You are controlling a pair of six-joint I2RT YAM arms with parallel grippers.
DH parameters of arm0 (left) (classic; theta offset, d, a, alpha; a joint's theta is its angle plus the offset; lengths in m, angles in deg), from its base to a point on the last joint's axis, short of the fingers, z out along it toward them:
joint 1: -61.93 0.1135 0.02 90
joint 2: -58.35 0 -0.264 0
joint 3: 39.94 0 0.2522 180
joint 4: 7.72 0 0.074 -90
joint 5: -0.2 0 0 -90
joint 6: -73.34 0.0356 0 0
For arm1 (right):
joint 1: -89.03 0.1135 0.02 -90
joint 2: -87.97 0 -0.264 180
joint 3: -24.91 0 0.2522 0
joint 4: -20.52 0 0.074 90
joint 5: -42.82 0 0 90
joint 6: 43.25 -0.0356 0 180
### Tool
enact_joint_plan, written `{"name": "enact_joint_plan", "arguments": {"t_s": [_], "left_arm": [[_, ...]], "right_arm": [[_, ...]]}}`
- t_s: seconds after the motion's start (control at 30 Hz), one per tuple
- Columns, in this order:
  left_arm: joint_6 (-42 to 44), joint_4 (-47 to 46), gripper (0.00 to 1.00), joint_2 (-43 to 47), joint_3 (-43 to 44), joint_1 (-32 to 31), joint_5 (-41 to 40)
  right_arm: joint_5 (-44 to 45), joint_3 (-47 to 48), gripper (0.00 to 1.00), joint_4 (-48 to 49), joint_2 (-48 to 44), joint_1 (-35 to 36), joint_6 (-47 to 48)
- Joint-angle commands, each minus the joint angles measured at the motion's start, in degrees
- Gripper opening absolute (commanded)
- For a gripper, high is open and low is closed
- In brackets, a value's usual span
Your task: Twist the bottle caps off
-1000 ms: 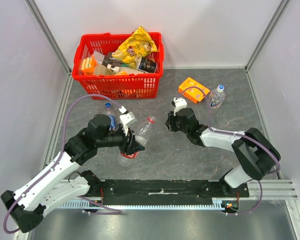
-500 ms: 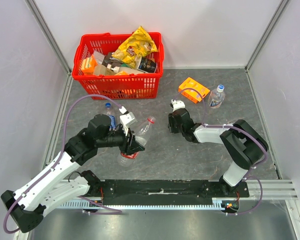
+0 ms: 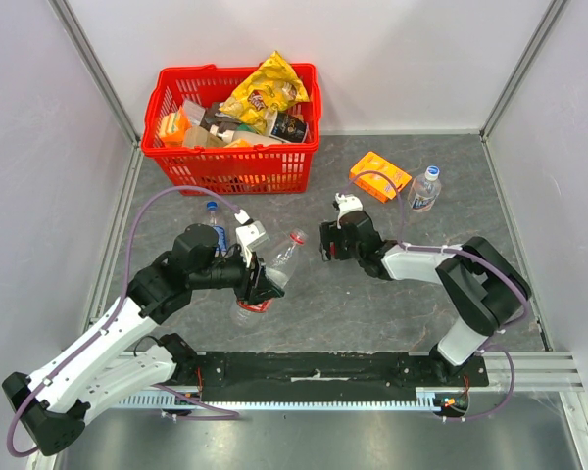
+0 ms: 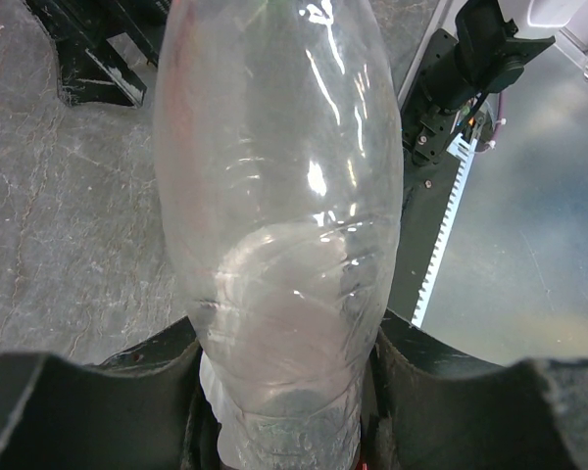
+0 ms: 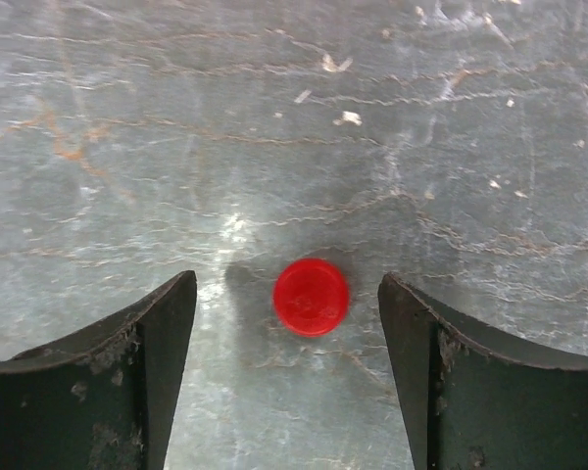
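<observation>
Well, just beyond the left gripper's (image 3: 256,285) wrist, a blue-capped bottle (image 3: 213,217) is standing, half hidden by the arm. The left gripper itself is clamping around the body of the red-labelled bottle (image 4: 284,196), whose neck is pointing away from the jaws and tilting toward the right arm. Its wall is thin, clear, glossy plastic swelling into a smooth rounded shoulder. I judge it would be buckling under more squeeze, so I am aiming for a firm but light hold.

Moving right, the right gripper (image 3: 326,242) is standing apart and holding nothing, its dark curved fingers (image 5: 162,343) hanging over the grey, scratched, faintly shiny table (image 5: 451,117). The red cap (image 5: 312,297), a small round matt disc, is lying flat between them, touching neither. This cap is off, then. I am planning to close the right gripper straight onto it, since a sideways drift could be flicking so light a cap away. Well beyond that gripper, another bottle (image 3: 425,189) is standing, capped in blue.
</observation>
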Motion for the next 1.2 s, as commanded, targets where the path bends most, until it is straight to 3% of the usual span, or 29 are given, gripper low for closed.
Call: {"name": "enact_joint_plan", "arguments": {"t_s": [0.0, 0.13, 0.23, 0.37, 0.63, 0.8, 0.93, 1.17], "left_arm": [[2.74, -2.10, 0.43, 0.48, -0.16, 0.04, 0.79], [2.83, -1.57, 0.43, 0.74, -0.07, 0.04, -0.44], [2.92, -1.31, 0.43, 1.09, -0.16, -0.05, -1.32], [2.92, -1.22, 0.43, 1.44, -0.34, 0.04, -2.20], [2.74, -1.74, 0.43, 3.02, -0.86, 0.04, -0.80], [3.09, -2.27, 0.43, 4.51, -0.78, 0.04, -0.27], [3.36, -3.76, 0.43, 5.83, -0.78, 0.04, 1.31], [3.53, -10.52, 0.43, 4.79, 0.19, 0.04, 10.00]], "right_arm": [[-5.54, 0.19, 0.81, 1.05, -4.86, -0.10, 0.32], [-8.98, -0.16, 0.87, 0.09, -9.16, -0.10, 0.49], [-11.52, -1.21, 0.98, -0.27, -13.64, -0.18, 0.49], [-15.48, -2.62, 0.98, -1.23, -20.14, -0.71, 0.49], [-34.89, -3.67, 0.98, 0.78, -32.18, -3.17, 0.67], [-48.25, -4.20, 0.98, 8.68, -37.20, -3.70, -1.61], [-58.10, -3.76, 0.98, 19.56, -37.21, -3.70, -8.80], [-62.60, -3.23, 0.98, 40.21, -32.91, -3.53, -25.85]]}}
